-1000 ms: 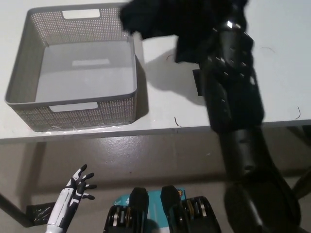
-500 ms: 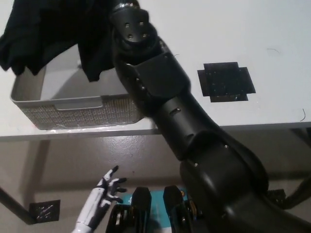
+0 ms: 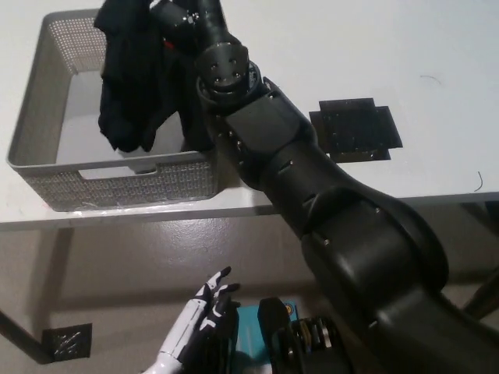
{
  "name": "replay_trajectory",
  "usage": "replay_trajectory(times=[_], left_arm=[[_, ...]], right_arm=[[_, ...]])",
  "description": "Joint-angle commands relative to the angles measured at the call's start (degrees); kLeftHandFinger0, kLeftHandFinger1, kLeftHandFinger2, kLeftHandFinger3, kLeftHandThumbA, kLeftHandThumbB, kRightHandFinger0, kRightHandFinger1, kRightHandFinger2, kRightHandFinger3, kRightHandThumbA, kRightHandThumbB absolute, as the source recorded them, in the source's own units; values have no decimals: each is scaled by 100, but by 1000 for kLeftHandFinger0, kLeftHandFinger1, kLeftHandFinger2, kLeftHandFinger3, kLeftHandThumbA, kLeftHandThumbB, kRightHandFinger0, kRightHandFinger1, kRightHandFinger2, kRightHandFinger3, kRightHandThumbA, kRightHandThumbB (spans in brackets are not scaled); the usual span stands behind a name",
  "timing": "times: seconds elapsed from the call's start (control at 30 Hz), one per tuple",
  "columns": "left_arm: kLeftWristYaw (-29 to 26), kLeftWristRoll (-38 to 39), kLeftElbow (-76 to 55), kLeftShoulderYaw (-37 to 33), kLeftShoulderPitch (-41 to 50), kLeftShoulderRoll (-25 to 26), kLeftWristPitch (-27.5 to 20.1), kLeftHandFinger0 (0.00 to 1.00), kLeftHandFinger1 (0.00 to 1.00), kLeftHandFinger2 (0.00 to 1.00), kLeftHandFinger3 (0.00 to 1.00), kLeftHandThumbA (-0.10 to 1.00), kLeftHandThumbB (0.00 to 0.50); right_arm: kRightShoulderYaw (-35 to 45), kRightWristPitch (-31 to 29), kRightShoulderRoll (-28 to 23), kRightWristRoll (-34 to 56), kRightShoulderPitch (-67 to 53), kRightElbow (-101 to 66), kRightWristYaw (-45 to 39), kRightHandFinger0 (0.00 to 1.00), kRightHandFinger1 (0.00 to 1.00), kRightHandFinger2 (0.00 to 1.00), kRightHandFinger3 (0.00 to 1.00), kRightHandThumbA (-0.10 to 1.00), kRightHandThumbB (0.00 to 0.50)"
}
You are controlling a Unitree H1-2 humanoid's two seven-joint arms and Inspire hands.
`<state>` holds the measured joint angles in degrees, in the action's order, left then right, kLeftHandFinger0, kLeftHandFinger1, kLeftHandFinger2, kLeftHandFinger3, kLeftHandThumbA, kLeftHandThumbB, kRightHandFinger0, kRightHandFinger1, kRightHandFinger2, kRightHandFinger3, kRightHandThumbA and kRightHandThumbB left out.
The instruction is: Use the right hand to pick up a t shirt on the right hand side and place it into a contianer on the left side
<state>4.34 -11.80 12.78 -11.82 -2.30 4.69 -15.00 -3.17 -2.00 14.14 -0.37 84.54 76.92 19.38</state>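
White table top [image 3: 437,47] is filling the upper part of the view, and below its front edge you are looking down at a brown floor [image 3: 117,257]. On the left side of the table a grey mesh basket [image 3: 117,183] is sitting with its open top facing up. Your black right arm is reaching across the table from the lower right, and your right hand [image 3: 160,19] is up near the top edge of the view, over the basket. It is closed tight on a black t-shirt [image 3: 132,86]. The shirt is hanging down in a bunch from that hand, and its bottom end is dipping inside the basket. I cannot tell if the cloth is touching the basket floor. A flat black square mat [image 3: 355,128] is lying on the right side of the table, well apart from the basket. Your white left hand [image 3: 199,319] is resting down low, below the table edge, with its fingers spread and nothing in it. You are at the putting-in step now. Next, I think you need to lower the hand a little and let your fingers go so the shirt drops all the way in, with no part draped over the rim.
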Motion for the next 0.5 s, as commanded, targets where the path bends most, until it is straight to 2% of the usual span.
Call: replay_trajectory(times=[0.0, 0.03, 0.07, 0.13, 0.27, 0.4, 0.43, 0.47], left_arm=[[110, -32, -212, -74, -57, -27, 152, 664, 738, 856, 1000, 967, 203], [81, -43, -180, -81, -71, -51, 135, 654, 736, 846, 1000, 968, 198], [95, -34, -182, -67, -62, -14, 163, 660, 743, 844, 1000, 977, 205], [100, -24, -210, -55, -26, 10, 176, 661, 745, 845, 1000, 975, 205], [103, 14, -222, -25, 13, 35, 196, 660, 737, 847, 1000, 977, 222], [117, 94, -263, 54, 122, 152, 159, 653, 719, 839, 1000, 959, 206], [93, 96, -284, 71, 156, 150, 150, 652, 718, 841, 1000, 966, 218], [85, 119, -276, 90, 185, 172, 75, 651, 717, 847, 1000, 966, 200]], right_arm=[[-256, 224, -99, -176, 520, -135, -1197, 1000, 1000, 1000, 1000, 752, 480], [-242, 204, -74, -131, 501, -183, -1192, 1000, 1000, 1000, 1000, 771, 499], [-278, 248, -45, -137, 512, -175, -1264, 1000, 1000, 1000, 1000, 840, 500], [-368, 381, -46, -206, 497, -193, -1352, 1000, 1000, 1000, 1000, 897, 500], [-354, 421, -130, -136, 393, -313, -1610, 1000, 1000, 1000, 1000, 865, 500], [-491, 149, -231, -258, 180, -567, -1840, 1000, 1000, 1000, 1000, 882, 500], [-611, 182, -286, -359, 95, -772, -1933, 1000, 1000, 1000, 1000, 905, 500], [-736, 307, -429, -444, -124, -1255, -2111, 1000, 1000, 1000, 1000, 915, 500]])
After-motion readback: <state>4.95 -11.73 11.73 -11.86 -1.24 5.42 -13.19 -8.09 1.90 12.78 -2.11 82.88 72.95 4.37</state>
